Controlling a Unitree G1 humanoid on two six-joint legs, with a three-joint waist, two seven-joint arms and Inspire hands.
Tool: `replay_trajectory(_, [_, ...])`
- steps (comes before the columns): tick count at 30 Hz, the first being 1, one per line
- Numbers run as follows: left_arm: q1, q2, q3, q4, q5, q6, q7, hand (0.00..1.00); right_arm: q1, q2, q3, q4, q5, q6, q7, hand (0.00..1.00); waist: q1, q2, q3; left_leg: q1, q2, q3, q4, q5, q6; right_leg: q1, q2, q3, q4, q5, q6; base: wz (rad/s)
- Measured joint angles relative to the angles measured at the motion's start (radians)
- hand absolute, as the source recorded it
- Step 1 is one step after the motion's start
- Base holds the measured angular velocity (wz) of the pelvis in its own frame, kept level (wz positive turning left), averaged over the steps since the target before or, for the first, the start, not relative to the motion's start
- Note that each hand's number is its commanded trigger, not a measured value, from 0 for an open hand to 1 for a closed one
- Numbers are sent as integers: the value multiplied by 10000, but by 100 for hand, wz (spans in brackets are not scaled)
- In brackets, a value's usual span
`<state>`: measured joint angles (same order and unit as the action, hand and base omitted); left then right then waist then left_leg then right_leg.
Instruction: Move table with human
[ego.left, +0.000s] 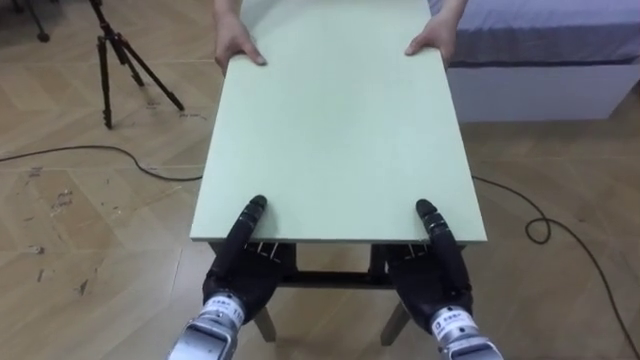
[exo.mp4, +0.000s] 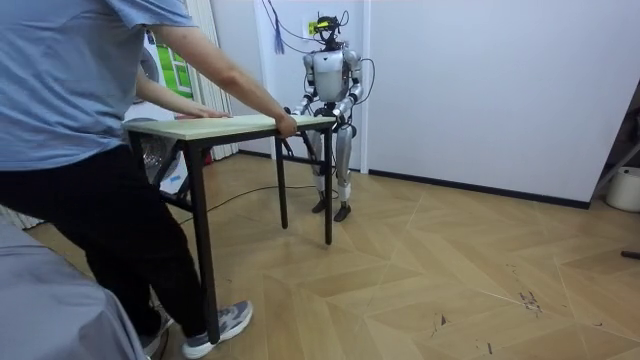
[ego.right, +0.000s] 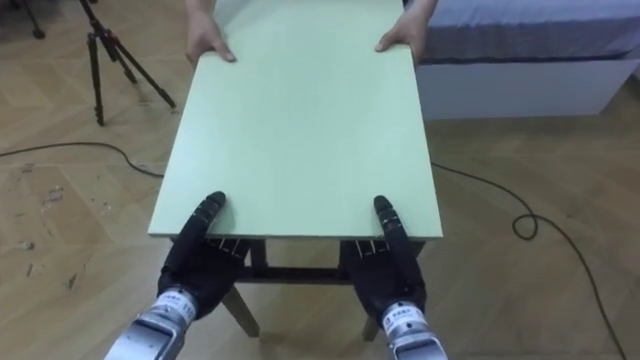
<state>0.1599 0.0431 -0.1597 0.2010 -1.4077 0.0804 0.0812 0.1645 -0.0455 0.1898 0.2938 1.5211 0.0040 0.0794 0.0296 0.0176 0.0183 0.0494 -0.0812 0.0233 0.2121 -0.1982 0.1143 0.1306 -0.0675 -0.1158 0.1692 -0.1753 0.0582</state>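
Flanking the table (ego.left: 340, 130) that left hand (ego.left: 240, 268) and right hand (ego.left: 440, 272) grasp stand tripod (ego.left: 122, 52), bed (ego.left: 545, 70).

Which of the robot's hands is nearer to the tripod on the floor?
Left. The left hand grips the table edge on the tripod side; the right hand grips that edge farther over, toward the bed.

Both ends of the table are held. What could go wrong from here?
1. The left hand and right hand clamp the table only at its very edge, thumbs on top; it could slip out if the person pulls.
2. A cable lies on the floor beside the table and a tripod stands to the left; feet or table legs might snag them.
3. The bed is close to the far right corner and could be bumped.
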Motion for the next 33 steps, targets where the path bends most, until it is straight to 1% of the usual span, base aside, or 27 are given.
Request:
replay_trajectory(2, [118,3,-7,-82,45,6,-28,100,93,-24,50,-107,-105,-33,8,100,-18,0,0,6,2,2,-6,0,0,-10,2,13,-5,0,0,0])
replay_trajectory(4, [372,-6,-26,-362,137,13,-32,100,295,-20,56,-383,-325,-59,18,100,-36,2,-1,-9,4,4,-75,0,-1,-49,4,16,-13,0,0,0])
replay_trajectory(6, [717,-154,-27,-634,420,12,-123,100,619,-74,63,-703,-386,-77,118,100,-39,3,-1,-48,3,2,-120,0,0,-104,4,13,-13,0,0,0])
replay_trajectory(9, [1070,-298,-45,-859,677,13,-280,100,810,-187,77,-789,-416,-74,389,100,34,3,-1,-50,12,14,-144,-1,-1,-124,9,-7,-8,0,0,0])
replay_trajectory(13, [1485,-311,-45,-1253,895,-7,-283,100,940,-228,190,-793,-406,-65,634,100,61,9,-4,-77,27,3,-134,4,-10,-139,2,-246,9,0,0,0])
replay_trajectory(15, [1651,-311,-20,-1276,1257,-37,-384,100,1188,-226,257,-958,-398,-28,663,100,114,34,-20,-137,23,-16,-70,4,-11,-154,-6,-297,23,1,-1,2])
replay_trajectory(18, [1714,-328,-23,-1407,1571,-39,-514,100,1555,-223,265,-1402,-380,-38,657,100,332,32,-42,-412,27,1,17,36,-36,-455,-7,-267,164,14,-23,-3])
replay_trajectory(19, [1745,-329,-25,-1457,1593,-39,-514,100,1586,-223,265,-1451,-370,-38,655,100,340,31,-42,-447,32,-2,66,37,-36,-495,-7,-269,187,16,-25,0])
replay_trajectory(21, [2029,-349,-58,-1642,1630,-55,-602,100,1831,-238,302,-1676,-378,-59,656,100,347,27,-38,-469,32,3,100,47,-43,-479,-6,-267,193,29,-46,-2])
replay_trajectory(22, [2080,-353,-68,-1641,1630,-74,-630,100,1890,-249,340,-1713,-376,-89,656,100,351,20,-38,-459,32,2,103,51,-47,-465,-5,-272,197,30,-48,-4])
replay_trajectory(26, [2306,-348,-142,-1643,1635,-192,-747,100,2079,-344,606,-1793,-382,-347,657,100,355,-35,-30,-635,34,-23,142,158,-89,-638,-2,-314,230,90,-145,1])
replay_trajectory(28, [2328,-340,-207,-1645,1652,-340,-767,100,2094,-344,650,-1795,-350,-374,657,100,341,-52,-19,-765,38,-57,140,266,-115,-801,-3,-352,314,124,-193,6])
replay_trajectory(30, [2397,-342,-266,-1737,1737,-481,-768,100,2129,-313,670,-1813,-332,-377,662,100,306,-86,5,-942,55,-93,156,372,-203,-992,2,-401,383,159,-244,5])
replay_trajectory(32, [2521,-342,-372,-1863,1854,-591,-768,100,2284,-316,671,-1894,-286,-383,739,100,299,-121,16,-1074,73,-132,217,446,-237,-1120,28,-431,361,168,-255,10])
replay_trajectory(33, [2613,-343,-433,-1937,1954,-642,-768,100,2401,-313,672,-1908,-238,-398,824,100,298,-161,43,-1116,85,-170,247,492,-257,-1140,33,-498,348,160,-258,11])
